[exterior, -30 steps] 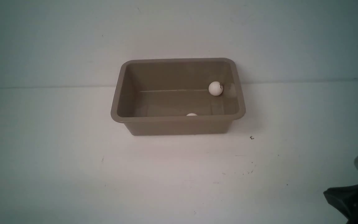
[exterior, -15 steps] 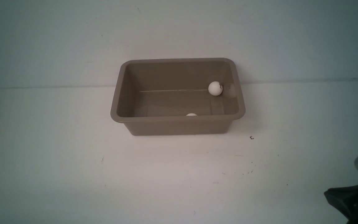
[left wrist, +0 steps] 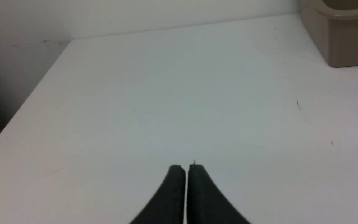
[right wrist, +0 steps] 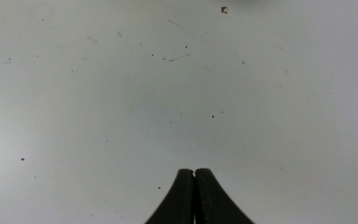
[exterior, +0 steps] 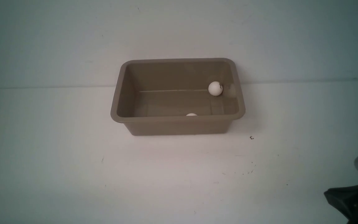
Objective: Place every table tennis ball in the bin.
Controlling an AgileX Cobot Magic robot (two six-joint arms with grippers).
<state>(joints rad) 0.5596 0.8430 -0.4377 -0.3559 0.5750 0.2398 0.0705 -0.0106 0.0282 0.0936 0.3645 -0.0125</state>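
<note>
While both arms sit low at the near edge, the bin (exterior: pixel 177 124) is seen upright at the back of the table, w/ one table tennis ball (exterior: pixel 215 88) inside at its far right corner and a 2nd ball (exterior: pixel 191 114) only partly visible behind the near wall. A 3rd ball can't be seen. Left gripper (left wrist: pixel 185 169) tips are pressed together, nothing held. Right gripper (right wrist: pixel 194 172) likewise pressed together, empty, over speckled table (right wrist: pixel 104 93).

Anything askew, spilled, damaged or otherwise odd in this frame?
Nothing stands out. The bin sits upright and square on the table, with two table tennis balls visible inside it, one mostly hidden behind the near wall. Only small dark specks mark the tabletop.
</note>
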